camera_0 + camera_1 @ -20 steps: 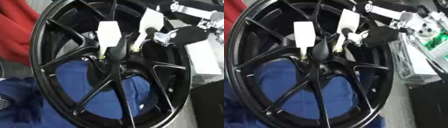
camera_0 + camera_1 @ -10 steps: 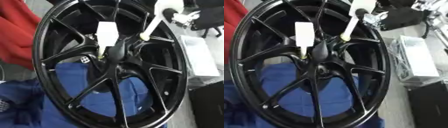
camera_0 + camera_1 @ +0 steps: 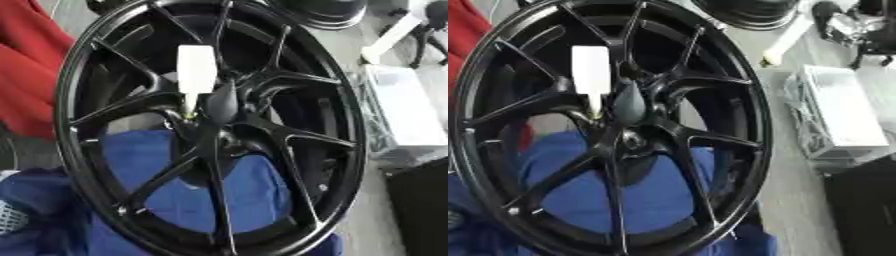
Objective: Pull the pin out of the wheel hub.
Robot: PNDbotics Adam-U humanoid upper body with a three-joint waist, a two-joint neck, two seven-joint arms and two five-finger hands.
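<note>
A large black spoked wheel [image 3: 210,130] leans across most of the view. One white pin [image 3: 196,70] stands in the hub [image 3: 219,107], its thin yellowish tip in a hole to the hub's left. A second white pin [image 3: 787,41] is out of the wheel, held in the air at the upper right beyond the rim, tip pointing down-left. My right hand [image 3: 852,25], dark and blurred, is shut on that pin's upper end at the top right corner. No left hand shows.
Red cloth [image 3: 31,65] hangs at the left behind the wheel. Blue cloth [image 3: 197,192] lies under and behind the spokes. A white box [image 3: 842,112] sits on the grey surface at the right, a black block [image 3: 424,210] below it. Another dark round rim [image 3: 750,12] is at the top.
My right hand has drawn the right-hand pin out of the hub and carried it up and to the right, clear of the rim. The other pin stays in place.
</note>
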